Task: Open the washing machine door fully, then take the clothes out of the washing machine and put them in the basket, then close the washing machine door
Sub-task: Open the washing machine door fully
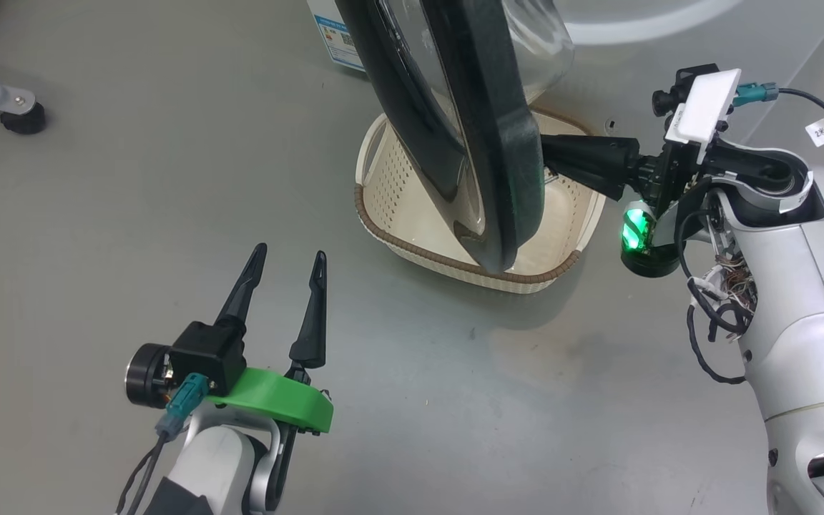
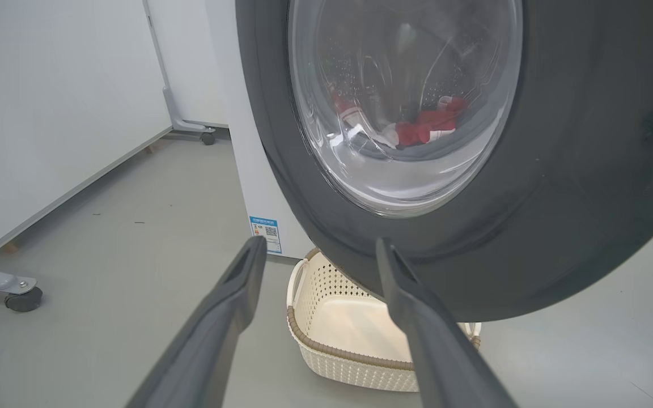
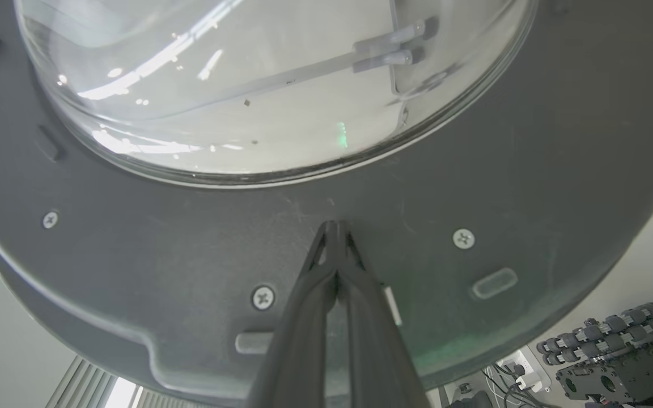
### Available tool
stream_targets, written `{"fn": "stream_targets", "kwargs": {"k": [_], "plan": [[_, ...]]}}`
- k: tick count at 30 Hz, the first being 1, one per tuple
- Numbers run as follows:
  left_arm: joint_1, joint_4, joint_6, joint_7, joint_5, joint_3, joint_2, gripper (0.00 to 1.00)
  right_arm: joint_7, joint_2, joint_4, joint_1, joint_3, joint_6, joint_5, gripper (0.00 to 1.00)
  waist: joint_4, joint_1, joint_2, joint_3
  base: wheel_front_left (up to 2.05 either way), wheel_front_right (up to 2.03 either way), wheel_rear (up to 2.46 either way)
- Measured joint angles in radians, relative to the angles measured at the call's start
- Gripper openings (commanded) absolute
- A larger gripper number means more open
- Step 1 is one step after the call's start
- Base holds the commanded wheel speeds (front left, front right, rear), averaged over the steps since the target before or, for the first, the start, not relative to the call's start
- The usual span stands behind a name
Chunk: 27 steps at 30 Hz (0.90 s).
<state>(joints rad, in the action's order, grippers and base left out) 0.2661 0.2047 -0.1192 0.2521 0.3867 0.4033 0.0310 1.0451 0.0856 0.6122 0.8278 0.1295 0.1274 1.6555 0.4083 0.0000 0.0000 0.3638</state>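
caster foot: far left, a black wheel foot (image 1: 23, 118) on a grey metal leg, sitting on the smooth grey floor (image 1: 133, 200)

left claw: the left claw (image 1: 291, 250) hovers high over bare floor, well clear of the basket. Its two long dark tapered fingers are spread wide with nothing between them, and there's a bright green plastic bracket (image 1: 276, 397) at the wrist.

washing machine: the washing machine (image 2: 253, 170) is a flat white box, with a little blue label (image 2: 265, 233) low on its front corner

basket: the basket (image 1: 390, 179) is on the floor right in front of the machine. It's cream plastic with rounded corners, rows of small holes in the walls and a brown woven-look rim.

door: the door (image 1: 498, 143) is swung out and seen edge-on from the head. It has a thick black rim, glossy outside and matte with screws on the inner face, and its bottom edge sits over the basket.

glass: a clear bulging bowl (image 2: 406, 113) in the middle of the door

clothes: the clothes (image 2: 428, 122) are a soft red and white bundle inside the drum, seen through the glass

right claw: the right claw (image 3: 335, 224) has its fingers pinched tight together, gripping nothing, with the tips pressed against the door's inner rim just under the glass. There's a green light (image 1: 637, 229) glowing on that wrist.
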Motion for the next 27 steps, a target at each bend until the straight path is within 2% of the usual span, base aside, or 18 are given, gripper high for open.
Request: {"fn": "stream_targets", "kwargs": {"k": [20,27], "plan": [[-0.017,-0.008,0.000,0.000,0.006,0.005,0.000,1.00,0.020,-0.015,-0.092,-0.084,0.117,0.000,0.068,0.00,0.019,0.0000,0.0000,-0.009,0.00,0.00,0.00],[-0.018,-0.008,0.000,0.000,0.009,0.006,0.000,1.00,0.014,-0.014,-0.147,-0.107,0.192,0.000,0.142,0.00,0.023,0.0000,0.0000,-0.008,0.00,0.00,0.00]]}}
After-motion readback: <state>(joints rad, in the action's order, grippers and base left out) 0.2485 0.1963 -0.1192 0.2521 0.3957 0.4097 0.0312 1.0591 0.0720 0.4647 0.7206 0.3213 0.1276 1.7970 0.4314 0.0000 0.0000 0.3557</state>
